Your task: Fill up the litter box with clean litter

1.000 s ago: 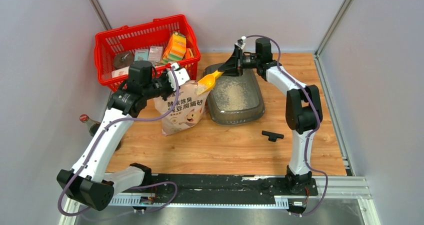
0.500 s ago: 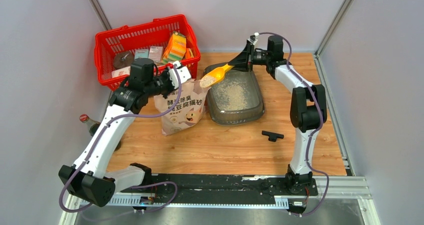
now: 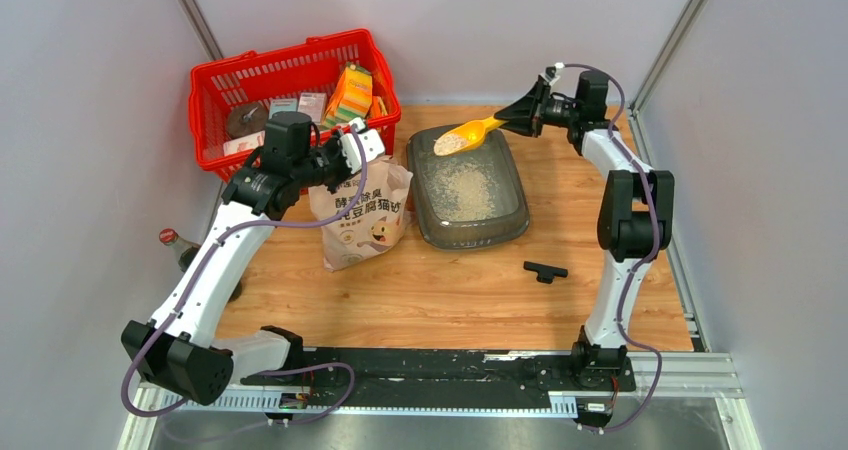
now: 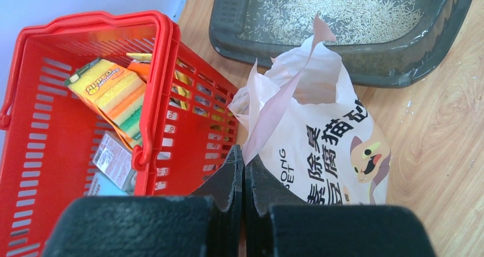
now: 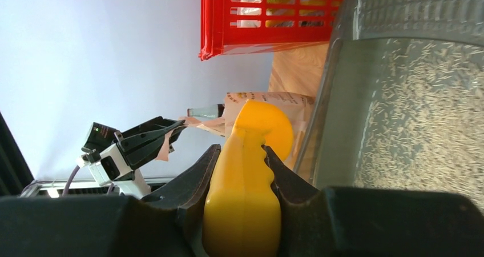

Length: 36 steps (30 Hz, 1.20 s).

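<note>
Above the litter box [image 3: 470, 236], a loaded yellow scoop [image 3: 462, 137].

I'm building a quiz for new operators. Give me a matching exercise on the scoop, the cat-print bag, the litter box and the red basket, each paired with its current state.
1 scoop
2 bag
3 litter box
4 red basket

A pinched at its top by the left gripper
B thin layer of litter inside
C sponge pack inside
D loaded, held by the right gripper

Pairs: 1-D, 2-A, 3-B, 4-C
</note>
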### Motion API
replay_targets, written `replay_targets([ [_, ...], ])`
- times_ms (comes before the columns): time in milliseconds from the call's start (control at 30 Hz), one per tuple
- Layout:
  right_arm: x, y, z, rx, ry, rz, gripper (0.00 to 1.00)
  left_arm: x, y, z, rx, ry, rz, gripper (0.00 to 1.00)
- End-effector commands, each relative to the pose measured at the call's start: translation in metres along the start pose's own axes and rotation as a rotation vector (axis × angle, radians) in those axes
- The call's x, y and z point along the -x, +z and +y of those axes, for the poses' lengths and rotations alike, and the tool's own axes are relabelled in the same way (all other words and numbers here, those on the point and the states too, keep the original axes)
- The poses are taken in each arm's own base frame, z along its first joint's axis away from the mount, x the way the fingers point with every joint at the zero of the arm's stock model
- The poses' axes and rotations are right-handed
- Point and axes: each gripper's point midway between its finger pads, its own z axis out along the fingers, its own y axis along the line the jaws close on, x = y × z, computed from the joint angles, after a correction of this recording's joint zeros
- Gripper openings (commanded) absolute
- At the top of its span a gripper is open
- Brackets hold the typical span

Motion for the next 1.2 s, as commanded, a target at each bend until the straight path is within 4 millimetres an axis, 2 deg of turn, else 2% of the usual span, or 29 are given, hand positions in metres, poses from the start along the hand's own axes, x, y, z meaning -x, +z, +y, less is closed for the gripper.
replay_targets([
  [0, 0.010, -0.012, -0.015, -0.018, -0.061, -0.017, 0.00, 0.047, -0.012, 0.025, 0.076, 0.098, -0.138, 0.00],
  [67, 0.016, -0.014, -0.024, -0.058, -0.092, -0.036, 0.00, 0.047, -0.014, 0.024, 0.078, 0.100, -0.138, 0.00],
  [100, 0.014, -0.015, -0.036, -0.102, -0.082, -0.038, 0.00, 0.046, -0.014, 0.024, 0.080, 0.103, -0.137, 0.00],
  [200, 0.019, -0.015, -0.047, -0.144, -0.096, -0.063, 0.00, 0.044, -0.016, 0.024, 0.086, 0.107, -0.129, 0.00],
  [467, 0.036, -0.013, -0.062, -0.242, -0.119, -0.129, 0.00, 0.041, -0.020, 0.020, 0.085, 0.109, -0.122, 0.00],
  [700, 0.034, -0.016, -0.056, -0.285, -0.174, -0.139, 0.00, 0.042, -0.020, 0.019, 0.082, 0.113, -0.127, 0.00],
  [900, 0.013, -0.025, -0.041, -0.265, -0.166, -0.115, 0.00, 0.045, -0.020, 0.015, 0.070, 0.110, -0.150, 0.00],
  [1033, 0.000, -0.039, -0.026, -0.258, -0.169, -0.127, 0.00, 0.048, -0.022, 0.013, 0.074, 0.111, -0.172, 0.00],
  [1167, -0.008, -0.055, -0.020, -0.270, -0.161, -0.146, 0.00, 0.047, -0.022, 0.006, 0.058, 0.104, -0.186, 0.00],
])
